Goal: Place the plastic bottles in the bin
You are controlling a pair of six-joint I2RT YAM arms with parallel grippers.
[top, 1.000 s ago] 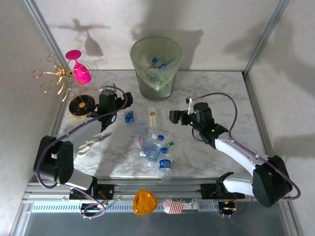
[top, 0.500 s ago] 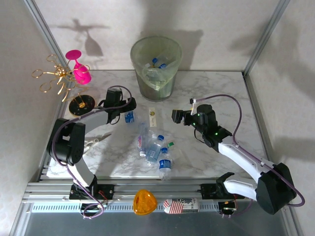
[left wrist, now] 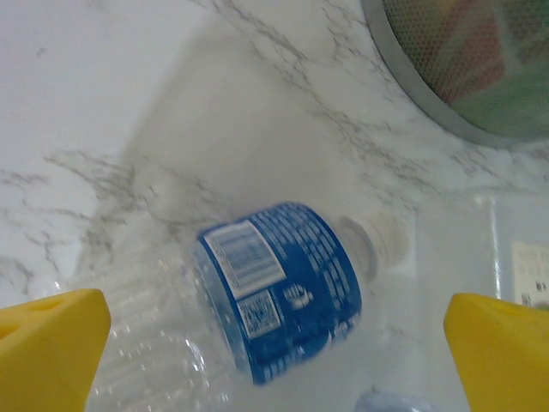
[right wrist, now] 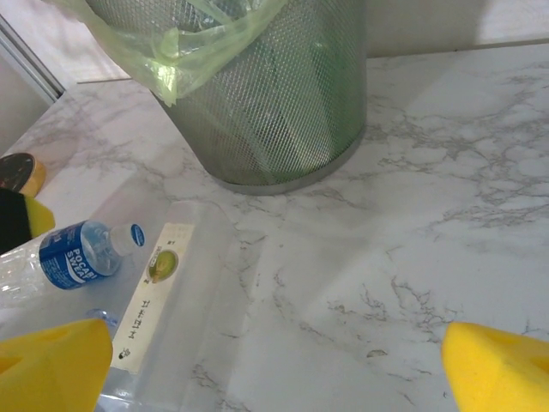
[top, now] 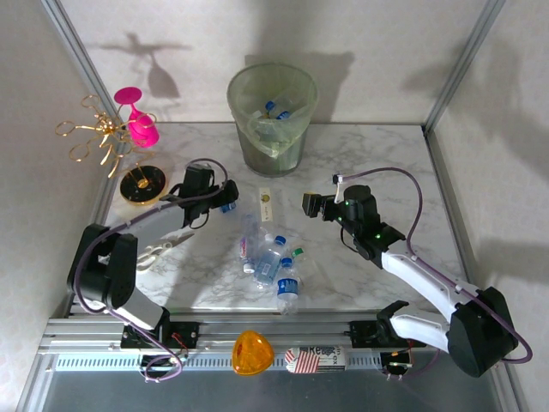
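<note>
A: What is seen from above?
B: The bin (top: 273, 120) is set far; bottles (top: 270, 257) are scattered on the table (top: 386, 163).
A: Left wrist?
B: The left gripper (left wrist: 276, 348) is spread wide astride a blue-labelled bottle (left wrist: 279, 292).
A: Right wrist?
B: The right gripper (right wrist: 274, 365) is held apart, faced toward the bin.

In white on the blue label (right wrist: 69, 257) of a clear bottle (right wrist: 81, 255) lying in front of the bin (right wrist: 257, 103) and to its left: "POCARI SWEAT"; on the same label, a barcode (left wrist: 244, 255) and fine white print, too small to read; on a cream strip (right wrist: 150, 292) in front of the bin, dark characters, illegible.
</note>
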